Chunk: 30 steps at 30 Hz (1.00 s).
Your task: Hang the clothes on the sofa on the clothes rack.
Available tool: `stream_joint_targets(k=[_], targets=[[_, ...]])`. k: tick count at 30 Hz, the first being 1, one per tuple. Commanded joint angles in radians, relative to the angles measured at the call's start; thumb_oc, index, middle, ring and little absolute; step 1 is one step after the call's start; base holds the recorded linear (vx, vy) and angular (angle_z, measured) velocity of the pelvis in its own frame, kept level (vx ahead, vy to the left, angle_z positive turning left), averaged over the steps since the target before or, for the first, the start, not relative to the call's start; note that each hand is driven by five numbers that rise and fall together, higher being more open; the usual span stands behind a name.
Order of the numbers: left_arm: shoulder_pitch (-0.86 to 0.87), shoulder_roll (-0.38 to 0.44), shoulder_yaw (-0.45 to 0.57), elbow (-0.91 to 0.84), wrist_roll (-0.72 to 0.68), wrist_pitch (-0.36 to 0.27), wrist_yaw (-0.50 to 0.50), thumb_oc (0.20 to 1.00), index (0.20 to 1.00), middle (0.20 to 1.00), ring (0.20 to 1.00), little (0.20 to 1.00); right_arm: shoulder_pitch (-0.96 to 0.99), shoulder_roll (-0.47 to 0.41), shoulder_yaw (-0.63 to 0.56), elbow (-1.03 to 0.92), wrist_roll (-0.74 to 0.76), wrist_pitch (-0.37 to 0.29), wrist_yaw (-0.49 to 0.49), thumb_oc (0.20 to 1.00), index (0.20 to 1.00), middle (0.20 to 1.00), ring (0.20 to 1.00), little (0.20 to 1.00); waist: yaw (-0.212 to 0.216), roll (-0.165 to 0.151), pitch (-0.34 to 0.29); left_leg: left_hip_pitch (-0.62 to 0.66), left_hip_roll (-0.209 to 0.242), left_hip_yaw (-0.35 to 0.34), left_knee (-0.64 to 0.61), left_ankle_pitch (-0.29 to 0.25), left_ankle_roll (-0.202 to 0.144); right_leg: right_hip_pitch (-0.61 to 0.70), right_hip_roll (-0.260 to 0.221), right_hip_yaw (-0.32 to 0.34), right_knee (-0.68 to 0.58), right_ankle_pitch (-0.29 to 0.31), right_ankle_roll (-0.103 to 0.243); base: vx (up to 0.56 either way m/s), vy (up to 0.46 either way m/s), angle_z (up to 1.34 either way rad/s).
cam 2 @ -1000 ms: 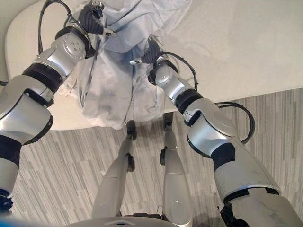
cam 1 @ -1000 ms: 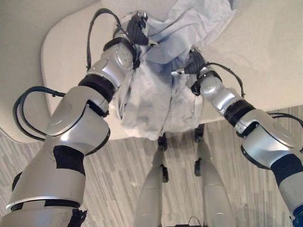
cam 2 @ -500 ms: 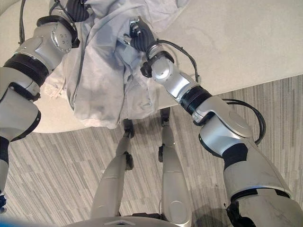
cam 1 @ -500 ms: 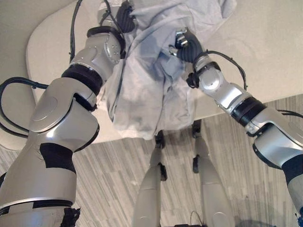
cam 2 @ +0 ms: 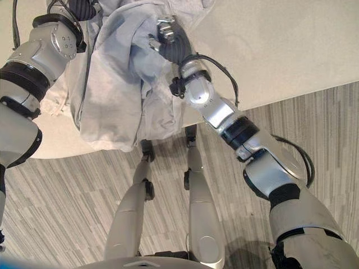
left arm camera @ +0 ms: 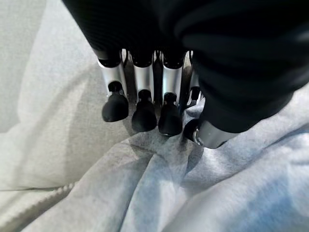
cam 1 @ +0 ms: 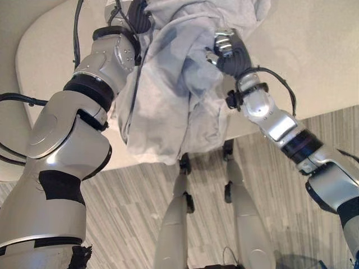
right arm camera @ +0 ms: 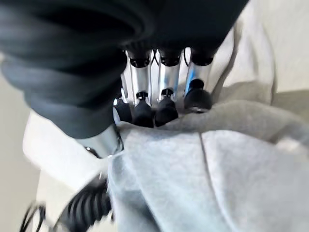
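Observation:
A light grey garment [cam 1: 168, 95] hangs in folds between both hands above the cream sofa [cam 1: 314, 50]. My left hand [cam 1: 137, 11] grips its upper left part; in the left wrist view the curled fingers [left arm camera: 145, 113] and thumb pinch the grey cloth [left arm camera: 193, 193]. At the garment's upper right, my right hand [cam 1: 231, 50] holds another fold, and the right wrist view has its fingers [right arm camera: 164, 108] curled onto the cloth [right arm camera: 193, 183]. The garment's lower edge dangles over the sofa's front edge.
The sofa seat [cam 2: 280, 45] spreads wide to the right. Grey striped floor [cam 2: 67, 190] lies in front of the sofa.
My right hand has risen with the garment, lifting more of it. The camera view has shifted too.

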Motion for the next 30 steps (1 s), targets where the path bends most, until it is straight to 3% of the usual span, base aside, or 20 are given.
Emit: stream_joint_targets(k=[1,6,7,12,16,20,24,27,30], targets=[[-0.073,0.085,0.094,-0.017,0.02,0.004,0.135,0.2,0.2,0.2,0.2,0.2,-0.017,-0.01,-0.111,-0.029,-0.112,-0.028,-0.082,0.2,0.2,0.2,0.2,0.2,0.007,0.011,0.022,0.054,0.013,-0.038,0.001,-0.033,-0.049,0.05,-0.061,0.065,0.023,-0.047,0.177,0.0,0.0,0.0],[0.032,0.172,0.204,-0.18,0.009,-0.007,0.207,0.2,0.2,0.2,0.2,0.2,0.099,-0.054,-0.237,-0.106,-0.212,0.001,-0.139,0.2,0.2,0.2,0.2,0.2,0.017,0.016,-0.005,0.093,0.012,-0.038,0.001,-0.039,-0.049,0.094,-0.062,0.058,0.022,-0.057,0.179,0.0,-0.028,-0.03],[0.104,0.223,0.269,-0.256,0.005,-0.028,0.226,0.2,0.2,0.2,0.2,0.2,0.156,-0.078,-0.305,-0.13,-0.235,0.004,-0.15,0.2,0.2,0.2,0.2,0.2,0.027,0.014,-0.031,0.131,0.015,-0.038,0.001,-0.056,-0.05,0.135,-0.06,0.047,0.024,-0.077,0.177,0.04,-0.059,-0.02],[0.356,0.313,0.485,-0.442,-0.04,-0.084,0.237,0.2,0.2,0.2,0.2,0.2,0.268,-0.132,-0.4,-0.165,-0.243,0.012,-0.112,0.2,0.2,0.2,0.2,0.2,0.045,-0.011,-0.116,0.266,0.034,-0.027,0.001,-0.09,-0.056,0.28,-0.064,0.01,0.023,-0.108,0.177,0.1,-0.07,0.08],[0.529,0.312,0.63,-0.54,-0.078,-0.11,0.234,0.2,0.2,0.2,0.2,0.2,0.3,-0.147,-0.418,-0.189,-0.256,0.019,-0.077,0.2,0.2,0.2,0.2,0.2,0.047,-0.034,-0.175,0.356,0.047,-0.02,0.001,-0.109,-0.057,0.379,-0.072,-0.005,0.019,-0.129,0.176,0.12,-0.055,0.16],[0.783,0.287,0.841,-0.707,-0.079,-0.129,0.24,0.2,0.2,0.2,0.2,0.2,0.31,-0.161,-0.426,-0.208,-0.272,0.026,-0.007,0.2,0.2,0.2,0.2,0.2,0.069,-0.058,-0.302,0.505,0.072,-0.012,0.001,-0.149,-0.061,0.528,-0.062,-0.042,0.012,-0.176,0.174,0.17,-0.069,0.07],[0.876,0.277,0.899,-0.78,-0.06,-0.118,0.215,0.2,0.2,0.2,0.2,0.2,0.297,-0.195,-0.419,-0.235,-0.275,0.028,0.028,0.2,0.2,0.2,0.2,0.2,0.099,-0.059,-0.372,0.581,0.08,-0.025,0.001,-0.159,-0.061,0.615,-0.062,-0.073,0.016,-0.197,0.166,0.1,-0.05,0.14],[0.871,0.268,0.895,-0.807,-0.052,-0.118,0.219,0.2,0.2,0.2,0.2,0.2,0.27,-0.235,-0.407,-0.252,-0.296,0.034,0.043,0.2,0.2,0.2,0.2,0.2,0.125,-0.052,-0.414,0.627,0.083,-0.043,0.001,-0.172,-0.068,0.689,-0.07,-0.11,0.017,-0.222,0.168,0.08,-0.012,0.28],[0.863,0.206,0.866,-0.866,-0.045,-0.114,0.216,0.2,0.2,0.2,0.2,0.2,0.286,-0.228,-0.4,-0.279,-0.302,0.04,0.073,0.2,0.2,0.2,0.2,0.2,0.148,-0.04,-0.451,0.662,0.082,-0.06,0.001,-0.184,-0.071,0.741,-0.081,-0.144,0.018,-0.233,0.176,0.05,0.027,0.42]])
